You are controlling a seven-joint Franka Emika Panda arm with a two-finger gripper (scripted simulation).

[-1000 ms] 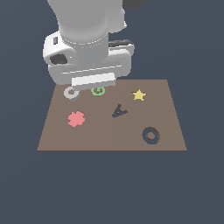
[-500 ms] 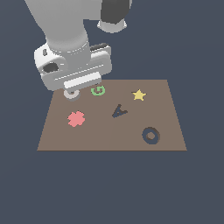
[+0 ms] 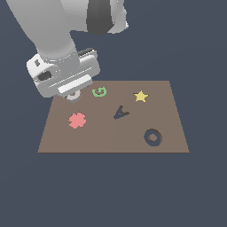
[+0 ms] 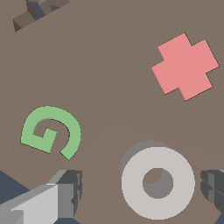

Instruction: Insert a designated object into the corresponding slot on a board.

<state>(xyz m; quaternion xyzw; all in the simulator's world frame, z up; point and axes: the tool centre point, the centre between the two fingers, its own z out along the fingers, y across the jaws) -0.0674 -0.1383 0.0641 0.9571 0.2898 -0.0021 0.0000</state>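
The light grey ring (image 3: 75,96) lies flat on the brown board (image 3: 111,142) near its far corner on the exterior view's left, next to the green G (image 3: 99,92). My gripper (image 3: 70,91) hangs right over it and hides part of it. In the wrist view the ring (image 4: 157,183) sits between my two dark fingers (image 4: 71,192), which stand apart on either side without touching it. The gripper (image 4: 142,190) is open. The dark navy ring-shaped slot (image 3: 153,137) is at the board's near side on the exterior view's right, far from the gripper.
On the board are also a pink cross (image 3: 77,120), a yellow star (image 3: 140,96) and a dark A mark (image 3: 120,112). The wrist view shows the cross (image 4: 184,66), the G (image 4: 52,136) and part of the A (image 4: 37,11).
The arm has moved to the exterior view's left and lower, so the gripper now partly covers the ring. The ring has not moved.
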